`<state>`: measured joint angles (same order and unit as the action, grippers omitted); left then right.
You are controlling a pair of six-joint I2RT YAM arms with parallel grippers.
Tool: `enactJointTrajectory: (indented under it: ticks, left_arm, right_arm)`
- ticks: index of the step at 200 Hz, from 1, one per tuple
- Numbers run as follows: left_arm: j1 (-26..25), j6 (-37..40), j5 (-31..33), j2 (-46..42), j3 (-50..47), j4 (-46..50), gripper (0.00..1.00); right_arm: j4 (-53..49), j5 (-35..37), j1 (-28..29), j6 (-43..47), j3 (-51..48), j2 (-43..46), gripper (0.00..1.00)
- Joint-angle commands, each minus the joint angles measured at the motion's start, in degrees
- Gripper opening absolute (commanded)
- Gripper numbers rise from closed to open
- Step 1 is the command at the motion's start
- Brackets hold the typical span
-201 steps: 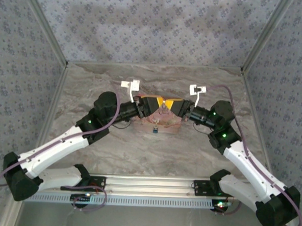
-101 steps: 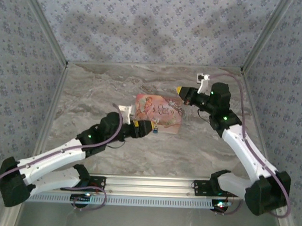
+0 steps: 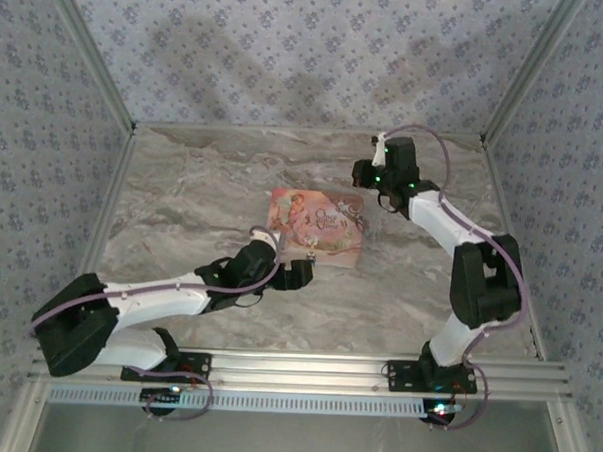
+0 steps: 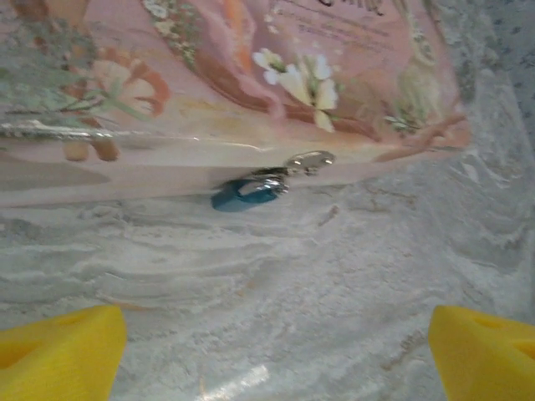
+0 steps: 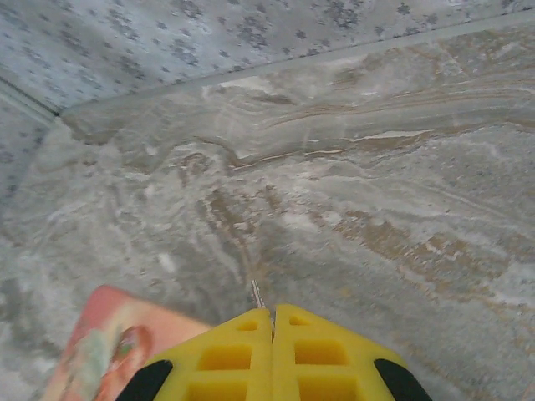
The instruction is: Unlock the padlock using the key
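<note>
Right now, your left pincer (image 4: pixel 276 351) is hovering, fingers wide apart, near the padlock (image 4: pixel 242 194) lying on the desk (image 4: pixel 251 276) against the pink box (image 4: pixel 209 83), while your right pincer (image 5: pixel 273 322) is clamping the key (image 5: pixel 257 294) well away, so the unlocking is looking undone.

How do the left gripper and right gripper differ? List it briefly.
The left gripper is open; the right gripper is shut on the key. The left gripper faces the padlock at the pink box's edge; the right gripper points toward the table's far edge. Both have yellow fingers.
</note>
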<state>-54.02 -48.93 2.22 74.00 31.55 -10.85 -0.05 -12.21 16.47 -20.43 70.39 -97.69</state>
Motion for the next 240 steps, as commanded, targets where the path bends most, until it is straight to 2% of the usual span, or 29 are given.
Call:
enactJointTrajectory:
  ticks: [1, 65, 116, 144, 170, 185, 204, 240]
  left_arm:
    - [2.24, 2.91, 1.80, 1.03, -0.16, -6.45, 0.94]
    - [9.35, 8.49, -0.94, 1.94, 0.08, -8.56, 0.96]
    - [10.23, 10.86, -2.78, 3.02, 0.19, -10.58, 0.97]
    - [8.10, 11.74, -4.13, 4.68, -0.88, -14.42, 0.98]
    - [4.54, 13.14, 1.13, 6.28, -4.12, -20.99, 0.98]
    - [3.42, 14.10, 1.49, 7.94, -5.60, -26.12, 0.98]
    - [2.82, 14.64, 1.67, 10.84, -4.86, -27.19, 0.98]
    - [-0.26, 19.11, 6.67, 16.36, -3.57, -31.62, 0.98]
  right_arm:
    - [-2.81, 4.30, 0.00, 3.39, 4.25, -3.08, 0.00]
    - [-4.96, 6.49, 0.74, 4.98, 6.61, -8.02, 0.00]
    - [-6.23, 8.08, 2.54, 6.67, 7.42, -9.97, 0.00]
    - [-6.17, 8.39, 3.26, 6.81, 6.95, -10.42, 0.00]
    - [-5.81, 8.57, 3.56, 7.24, 6.23, -10.83, 0.00]
    - [-5.91, 8.65, 3.57, 7.44, 6.02, -11.16, 0.00]
    - [-5.67, 8.75, 3.67, 7.68, 5.77, -11.31, 0.00]
    - [-5.81, 8.69, 3.84, 8.04, 5.49, -11.73, 0.00]
